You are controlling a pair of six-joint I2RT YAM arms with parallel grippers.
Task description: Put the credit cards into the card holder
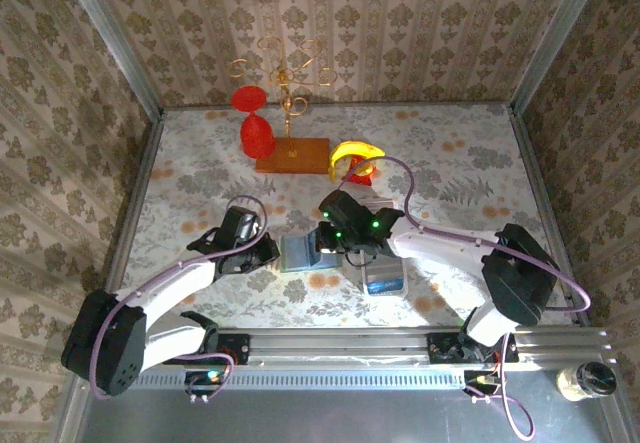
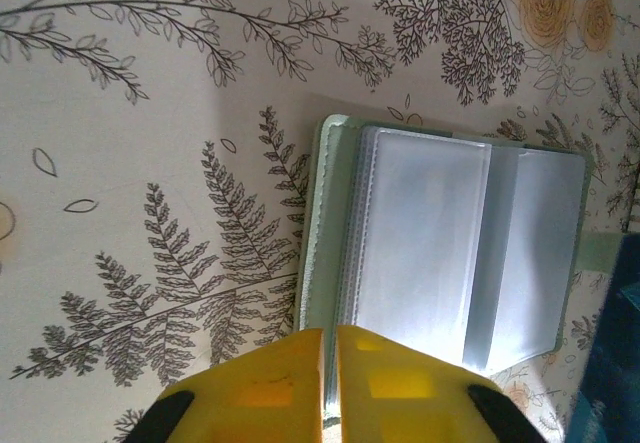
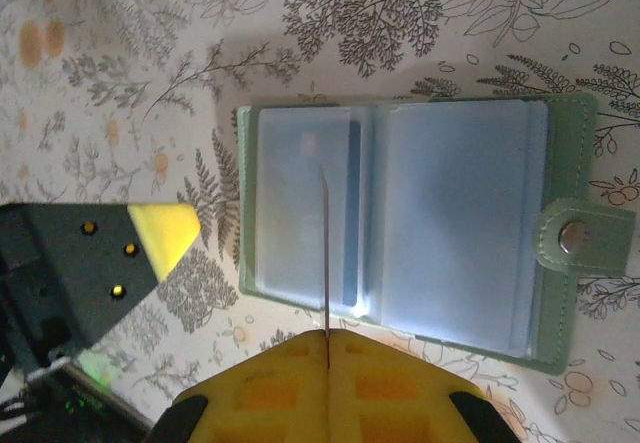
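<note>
Floral desk; card holder is laid open; credit card is clenched edge-on by right end effector; tilting it into a sleeve seems needed next; left end effector is nearly closed.

A table draped in pale cloth printed with grey ferns and orange flowers stands inside a small booth. Beige damask wallpaper covers the walls on three sides. Slanting metal posts mark the back corners. A silver rail lines the near edge. The lighting is bright and even.
</note>
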